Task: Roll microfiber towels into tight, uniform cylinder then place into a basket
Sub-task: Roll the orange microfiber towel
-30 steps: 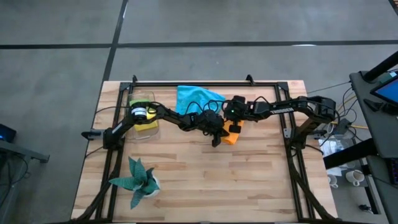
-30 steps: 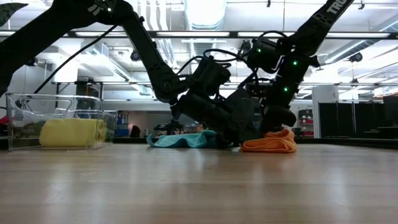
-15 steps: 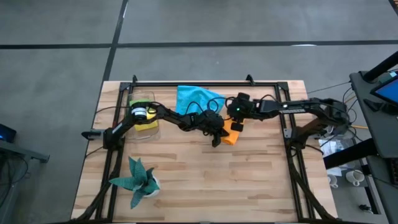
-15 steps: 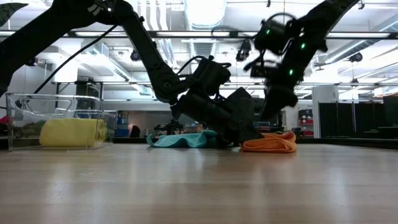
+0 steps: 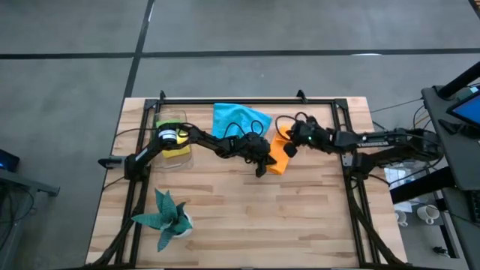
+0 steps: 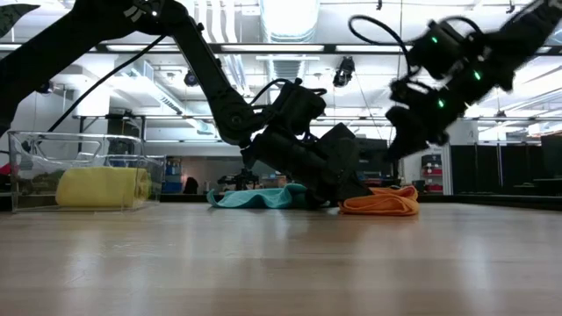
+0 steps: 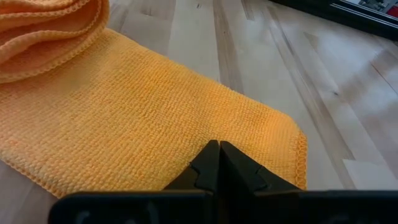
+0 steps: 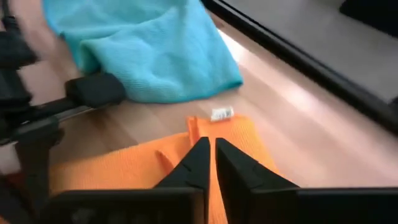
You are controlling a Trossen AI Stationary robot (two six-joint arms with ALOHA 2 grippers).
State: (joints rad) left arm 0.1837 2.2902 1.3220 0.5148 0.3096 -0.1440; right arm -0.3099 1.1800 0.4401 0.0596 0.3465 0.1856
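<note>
An orange towel point(image 5: 279, 156) lies on the table's middle, flat at its near part point(image 7: 124, 124), with folds bunched at its far end point(image 7: 50, 31). My left gripper point(image 7: 219, 148) is shut, its tips down on the flat part. My right gripper point(image 6: 397, 149) is shut and hangs clear above the towel's right side point(image 8: 209, 144), touching nothing. A blue towel point(image 5: 238, 118) lies crumpled behind. A rolled yellow towel point(image 6: 104, 187) lies in the clear basket point(image 6: 26, 167) at the far left. My left gripper presses its shut fingertips point(image 7: 211, 163) down on the flat single-looking layer of the orange towel point(image 7: 186, 134), near the corner of its free end. The fingers slant down from the table's left. The towel lies on the table under them.
A teal plant in a white pot point(image 5: 166, 217) stands at the near left. A black metal frame point(image 5: 247, 100) runs around the table's edges. Bare wood point(image 5: 247, 217) stretches across the table's near half.
My right gripper has left the orange towel, rising and drawing back toward the table's right edge while rolling its wrist. The orange towel stays where it was, with more of it now uncovered.
</note>
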